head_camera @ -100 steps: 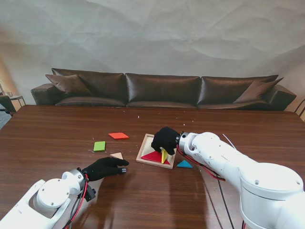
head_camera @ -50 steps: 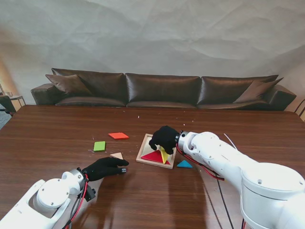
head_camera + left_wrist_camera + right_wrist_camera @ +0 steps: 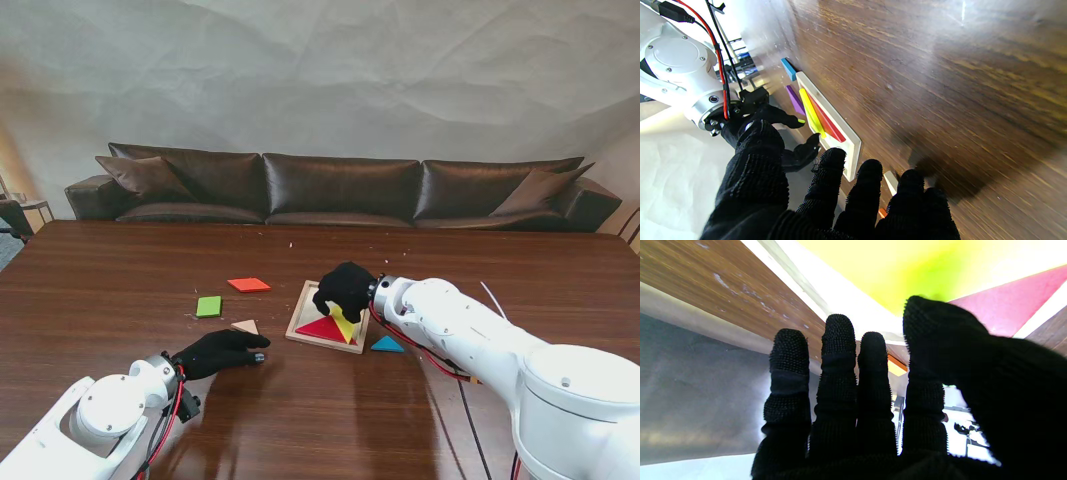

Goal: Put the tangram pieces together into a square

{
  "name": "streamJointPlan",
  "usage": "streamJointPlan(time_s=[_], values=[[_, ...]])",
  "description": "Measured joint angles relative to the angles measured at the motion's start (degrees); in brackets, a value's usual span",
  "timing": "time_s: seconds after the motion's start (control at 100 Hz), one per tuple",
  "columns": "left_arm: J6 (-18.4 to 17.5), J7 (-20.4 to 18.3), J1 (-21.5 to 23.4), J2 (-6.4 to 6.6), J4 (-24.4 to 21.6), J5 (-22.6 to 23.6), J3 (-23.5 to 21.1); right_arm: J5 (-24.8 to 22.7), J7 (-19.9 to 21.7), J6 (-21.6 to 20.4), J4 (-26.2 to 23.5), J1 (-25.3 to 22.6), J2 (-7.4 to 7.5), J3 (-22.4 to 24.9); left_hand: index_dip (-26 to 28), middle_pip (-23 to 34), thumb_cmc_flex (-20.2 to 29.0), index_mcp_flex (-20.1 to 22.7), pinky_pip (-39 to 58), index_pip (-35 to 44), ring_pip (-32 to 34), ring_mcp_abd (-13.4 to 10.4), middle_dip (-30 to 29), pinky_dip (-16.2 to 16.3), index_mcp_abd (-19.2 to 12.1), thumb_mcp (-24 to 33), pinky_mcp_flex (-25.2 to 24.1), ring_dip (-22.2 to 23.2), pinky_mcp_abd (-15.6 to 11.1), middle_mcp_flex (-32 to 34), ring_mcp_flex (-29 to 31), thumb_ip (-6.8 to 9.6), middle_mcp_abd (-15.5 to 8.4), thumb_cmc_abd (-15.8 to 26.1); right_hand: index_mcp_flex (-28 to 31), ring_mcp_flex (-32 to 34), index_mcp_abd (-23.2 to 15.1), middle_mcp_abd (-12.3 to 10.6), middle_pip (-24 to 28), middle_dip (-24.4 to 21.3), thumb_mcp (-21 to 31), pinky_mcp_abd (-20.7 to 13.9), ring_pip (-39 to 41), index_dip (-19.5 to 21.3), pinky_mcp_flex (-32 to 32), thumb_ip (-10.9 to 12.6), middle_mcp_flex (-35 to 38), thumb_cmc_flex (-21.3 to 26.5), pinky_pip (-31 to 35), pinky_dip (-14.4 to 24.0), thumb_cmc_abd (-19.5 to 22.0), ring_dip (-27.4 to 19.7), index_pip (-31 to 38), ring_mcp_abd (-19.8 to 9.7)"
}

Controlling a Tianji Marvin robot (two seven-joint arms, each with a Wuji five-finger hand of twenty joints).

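Right hand (image 3: 347, 287) over tray (image 3: 303, 311), purple piece (image 3: 795, 100) only in left-wrist view

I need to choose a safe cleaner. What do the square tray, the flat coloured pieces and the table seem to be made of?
The square pale tray looks like unfinished light wood: matte, cream rim. The flat red triangle and flat green square look like painted wood or foam; their colour is even, so I cannot tell which. The dark brown table looks like varnished wood or veneer: visible grain, glossy reflections.

Right robot hand (image 3: 347, 286) fingers partly curled; left robot hand (image 3: 218, 352) flat.
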Motion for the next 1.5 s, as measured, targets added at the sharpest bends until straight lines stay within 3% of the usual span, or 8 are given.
streamJointPlan(time_s=[0.32, 0.52, 0.8, 0.89, 1.03, 1.19, 1.33, 1.5], values=[[-0.46, 0.0, -0.09, 0.02, 0.25, 0.06, 0.07, -2.39, 2.06, 2.27, -5.58, -1.22, 3.7, 2.37, 0.0, 0.0, 0.0, 0.05, 0.0, 0.0, 0.01, -0.01, 0.0, -0.03, 0.01, 0.0, 0.0, 0.0, -0.09, 0.01, 0.0, 0.0, 0.01, 0.0, 1.36, -4.03, -2.85, 0.88, -0.55, -0.22, 0.04, 0.1, 1.75, -1.44, -0.11, 1.79, -5.4, -0.06, 0.0, 0.0, 14.05, -0.01, -1.18, 0.71], [-0.69, 0.02, -0.3, 0.02, 0.53, 0.05, 0.21, -2.82, 3.11, 3.08, -6.7, -1.58, 4.89, 3.08, 0.0, 0.0, 0.0, 0.05, 0.03, 0.0, 0.48, -0.01, 0.0, 0.71, 0.01, 0.0, 0.0, 0.02, -0.16, 0.01, 0.0, 0.0, 0.01, 0.0, 2.08, -4.32, -2.81, 0.89, -0.54, -0.23, 0.04, 0.1, 2.19, -4.57, -0.11, 0.22, -6.08, -0.07, 0.0, 0.71, 14.06, -0.64, 1.74, 0.72], [-0.67, -0.02, -0.4, 0.04, 0.59, 0.03, 0.31, -2.81, 3.08, 3.17, -6.91, -1.82, 5.45, 3.83, 0.0, 0.0, 0.01, 0.06, 0.04, 0.0, 0.49, -0.01, 0.0, 0.71, 0.01, 0.0, 0.0, 0.03, -0.18, 0.01, 0.0, 0.0, 0.01, 0.0, 2.13, -4.32, -2.96, 0.93, -0.54, -0.23, 0.04, 0.1, 3.3, -6.62, -0.11, 0.2, -6.08, -0.08, 0.0, 1.01, 14.06, -0.65, 0.44, 0.73], [-0.65, -0.08, -0.51, 0.04, 0.65, 0.03, 0.38, -3.1, 3.25, 3.22, -8.05, -3.1, 6.02, 7.99, 0.0, 0.0, 0.01, 0.06, 0.04, 0.0, 0.51, -0.01, 0.0, 0.71, 0.01, 0.0, 0.0, 0.04, -0.18, 0.01, 0.0, 0.0, 0.01, 0.0, 1.94, -4.32, -3.03, 0.94, -0.54, -0.23, 0.04, 0.71, 3.41, -6.62, -0.11, 0.2, -6.05, -0.12, 0.0, 1.23, 14.06, -0.65, 0.41, 0.94], [-0.63, -0.09, -0.56, 0.04, 0.68, 0.03, 0.41, -3.65, 5.76, 5.03, -14.99, -6.05, 8.83, 15.75, 0.0, 0.0, 0.01, 0.07, 0.04, 0.01, 0.51, -0.01, 0.0, 0.71, 0.01, 0.0, 0.0, 0.05, -0.19, 0.01, 0.0, 0.0, 0.01, 0.0, -0.66, -4.13, -2.9, 0.98, -0.55, -0.23, 0.04, 1.77, 3.41, -6.43, -0.07, 0.2, -6.02, -4.46, 0.0, 1.94, 13.85, -0.65, -0.36, 1.94], [-0.84, -0.08, -0.62, 0.03, 0.82, 0.06, 0.43, -4.43, 13.25, 11.94, -25.1, -10.8, 12.29, 25.63, 0.0, 0.0, 0.01, 0.09, 0.11, 0.01, 0.53, -0.01, 0.0, 0.75, 0.01, 0.0, 0.0, 0.06, -0.21, 0.01, 0.0, 0.0, 0.01, 0.0, -3.82, -4.43, 0.44, 2.18, -0.55, -0.23, -0.14, 3.63, 3.41, -3.84, -0.11, 0.32, -6.02, -9.18, 0.67, 2.52, 13.95, -0.65, -0.6, 3.19], [-1.24, -0.06, -0.8, 0.03, 1.11, 0.13, 0.51, -4.94, 16.75, 16.51, -28.87, -13.83, 13.77, 30.83, 0.0, 0.0, 0.01, 0.09, 0.12, 0.01, 0.62, -0.02, 0.0, 0.75, 0.01, 0.0, 0.37, 0.07, -0.29, 0.01, 0.14, 0.0, 0.01, 0.0, -4.98, -3.38, 4.84, 3.41, 0.15, -0.23, -1.49, 5.05, 4.99, -2.64, 0.17, 0.32, -5.91, -11.66, 2.12, 5.36, 13.97, 0.88, -1.22, 4.0], [-1.67, -0.07, -1.05, 0.04, 1.46, 0.21, 0.64, -6.77, 21.5, 21.76, -33.03, -17.02, 15.72, 34.99, 0.0, 0.0, 0.01, 0.1, 0.25, 0.01, 0.66, -0.04, 0.0, 0.76, 0.01, 0.0, 0.55, 0.09, -0.31, 0.01, 0.32, 0.0, 0.01, 0.0, -8.64, -1.35, 5.91, 4.61, 1.05, 0.29, -4.03, 5.83, 8.5, -2.2, 0.31, 0.15, -5.91, -13.41, 4.66, 9.59, 13.98, 3.61, -1.66, 4.3]])
